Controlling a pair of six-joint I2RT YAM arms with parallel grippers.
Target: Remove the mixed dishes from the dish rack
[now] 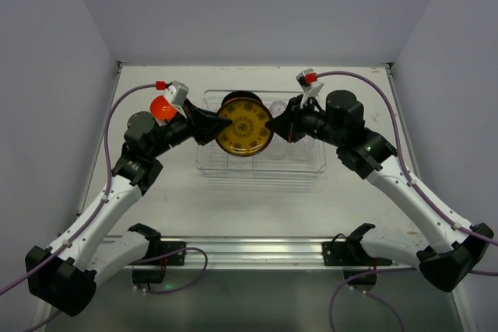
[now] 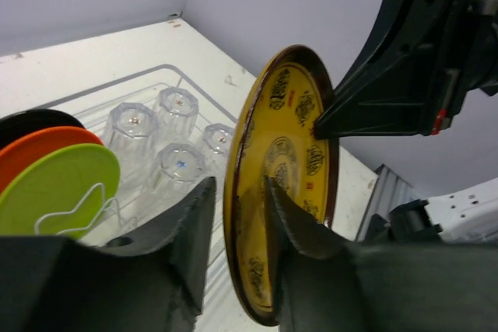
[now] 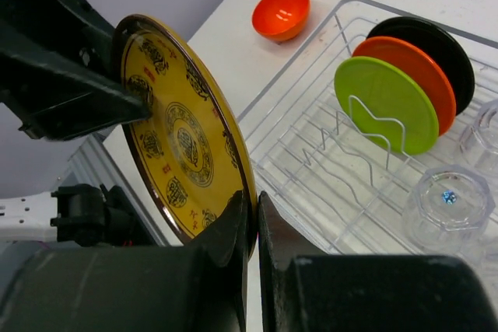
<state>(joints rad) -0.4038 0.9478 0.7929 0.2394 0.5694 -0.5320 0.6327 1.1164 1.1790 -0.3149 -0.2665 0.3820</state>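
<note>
The yellow-brown patterned plate (image 1: 243, 126) is held upright on edge above the clear dish rack (image 1: 261, 165). My right gripper (image 3: 255, 200) is shut on its rim (image 3: 187, 145). My left gripper (image 2: 238, 192) straddles the opposite rim (image 2: 288, 161) with its jaws open; a gap shows behind the plate. Lime green (image 3: 385, 103), red-orange (image 3: 426, 75) and black (image 3: 447, 44) plates stand in the rack's slots. Clear ribbed tumblers (image 2: 177, 106) stand in the rack beside them. The small orange bowl (image 1: 162, 106) sits on the table left of the rack.
White walls close in the table at the back and sides. A metal rail (image 1: 249, 250) runs along the near edge between the arm bases. Thin wire dividers (image 3: 366, 126) stand up from the rack floor.
</note>
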